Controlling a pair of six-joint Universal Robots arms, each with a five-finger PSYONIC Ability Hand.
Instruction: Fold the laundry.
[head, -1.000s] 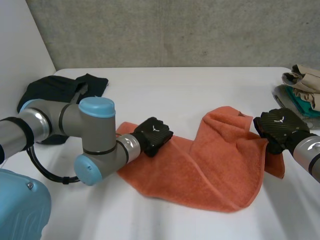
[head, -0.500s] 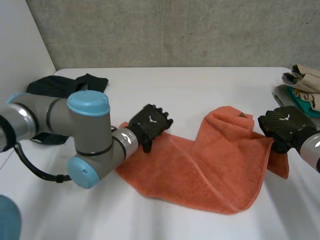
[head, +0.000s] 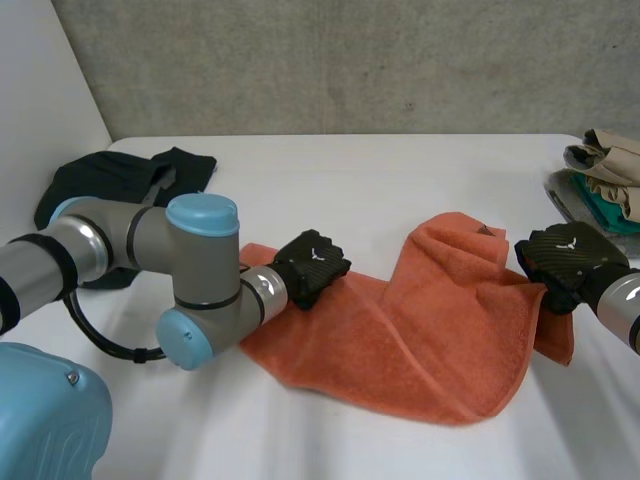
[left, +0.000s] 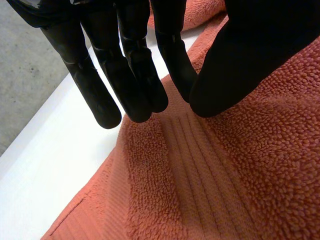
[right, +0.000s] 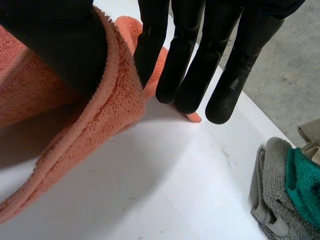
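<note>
On the table (head: 380, 180) lies an orange towel (head: 420, 330). The left hand (head: 312, 268) is at its left edge, fingers straight. The right hand (head: 568, 255) pinches its right edge between thumb and fingers.

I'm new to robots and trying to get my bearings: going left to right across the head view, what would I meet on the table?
Black garment → left hand → orange towel → right hand.
</note>
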